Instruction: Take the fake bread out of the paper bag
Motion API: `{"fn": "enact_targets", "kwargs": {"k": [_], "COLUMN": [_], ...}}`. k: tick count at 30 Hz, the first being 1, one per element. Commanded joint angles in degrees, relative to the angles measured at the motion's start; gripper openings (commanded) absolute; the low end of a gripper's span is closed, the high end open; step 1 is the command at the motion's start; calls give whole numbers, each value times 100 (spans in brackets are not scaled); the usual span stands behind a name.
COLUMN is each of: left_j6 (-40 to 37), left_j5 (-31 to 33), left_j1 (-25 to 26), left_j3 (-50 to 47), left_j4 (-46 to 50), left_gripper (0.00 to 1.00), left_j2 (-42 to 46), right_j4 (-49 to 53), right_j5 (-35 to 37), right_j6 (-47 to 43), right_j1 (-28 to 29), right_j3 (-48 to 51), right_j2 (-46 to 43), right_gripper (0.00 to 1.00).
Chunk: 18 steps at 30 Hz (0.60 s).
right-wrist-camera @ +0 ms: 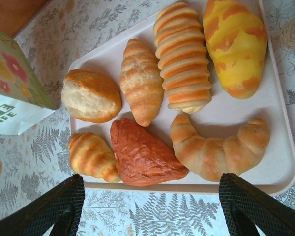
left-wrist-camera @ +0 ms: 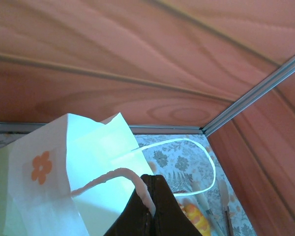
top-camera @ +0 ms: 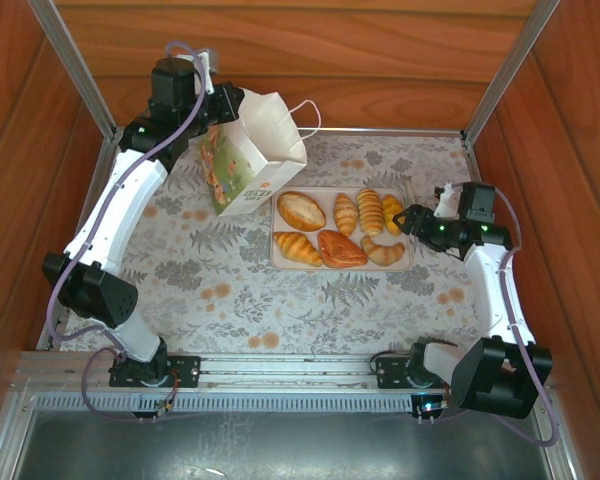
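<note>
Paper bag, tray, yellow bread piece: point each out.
paper bag (top-camera: 272,135), top external view, white side panel.
tray (right-wrist-camera: 226,114), right wrist view, bare floor between pastries.
yellow bread piece (right-wrist-camera: 236,44), right wrist view, its middle.

Your left arm (top-camera: 120,215) and right arm (top-camera: 492,285) have white shells, black joints, looping lilac cables (top-camera: 58,300); green lights (top-camera: 439,228) dot the right wrist.

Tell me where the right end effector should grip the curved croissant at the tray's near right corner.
Likely best: grip the croissant across its thick middle, from straight above. It lies flat on the tray, one tapered horn crowded by the reddish pastry, while bare tray shows on both sides of the middle.
</note>
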<state>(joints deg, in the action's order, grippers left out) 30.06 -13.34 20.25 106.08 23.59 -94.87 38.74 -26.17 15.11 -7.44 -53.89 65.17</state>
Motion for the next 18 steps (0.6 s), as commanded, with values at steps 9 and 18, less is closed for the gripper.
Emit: {"fn": "enact_targets", "kwargs": {"k": [9, 18], "left_j6": [203, 300], "left_j5": [438, 587], "left_j1": [-179, -637], "left_j3": [-670, -1844], "left_j4": [-227, -468], "left_gripper": [0, 0], "left_j2": [209, 817], "right_j4": [80, 132], "right_j5": [35, 51], "right_j6": [-19, -35], "right_j1": [32, 34], "right_j3": [119, 120], "right_j2": [-39, -56], "right_gripper": [77, 77]}}
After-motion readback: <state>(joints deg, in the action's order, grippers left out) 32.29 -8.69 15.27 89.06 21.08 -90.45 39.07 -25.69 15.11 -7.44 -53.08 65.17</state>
